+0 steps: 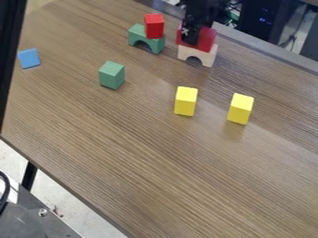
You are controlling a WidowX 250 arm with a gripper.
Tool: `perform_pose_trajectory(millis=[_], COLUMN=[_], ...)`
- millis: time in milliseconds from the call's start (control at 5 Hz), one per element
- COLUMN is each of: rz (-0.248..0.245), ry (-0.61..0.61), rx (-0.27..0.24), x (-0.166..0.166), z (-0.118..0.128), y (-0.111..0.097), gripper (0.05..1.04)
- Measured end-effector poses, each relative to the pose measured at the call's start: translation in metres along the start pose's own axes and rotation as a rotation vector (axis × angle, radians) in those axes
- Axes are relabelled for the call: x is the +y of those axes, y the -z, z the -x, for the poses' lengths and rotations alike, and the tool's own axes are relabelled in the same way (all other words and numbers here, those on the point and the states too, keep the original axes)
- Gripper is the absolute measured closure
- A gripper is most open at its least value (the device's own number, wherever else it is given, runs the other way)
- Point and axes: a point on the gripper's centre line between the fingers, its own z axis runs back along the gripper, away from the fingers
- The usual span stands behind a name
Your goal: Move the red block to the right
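The black gripper (192,31) hangs at the top of the view, right in front of a dark red block (205,41) and hiding part of it. That block rests on a beige arch (208,56). Just left of it, a smaller bright red block (154,26) stands upright on the right part of a green arch (137,36). A gap separates the gripper from the bright red block. Whether the gripper touches the dark red one cannot be made out.
A green block (112,76) stands left of centre, a blue block (29,59) near the left edge. Two yellow blocks, one at mid-view (186,101) and another farther right (240,109), stand upright. The table's far edge (273,55) runs behind the beige arch.
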Motion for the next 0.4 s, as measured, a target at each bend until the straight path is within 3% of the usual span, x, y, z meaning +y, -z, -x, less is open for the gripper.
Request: perform_pose_trajectory(millis=[200,400], rz=[0.001,0.015], ry=[0.02,0.108], rx=[-0.005,-0.01], x=[0.0024,0.0041], z=[-0.0005,0.0034], y=[0.0024,-0.0015], gripper=[0.5,0.501])
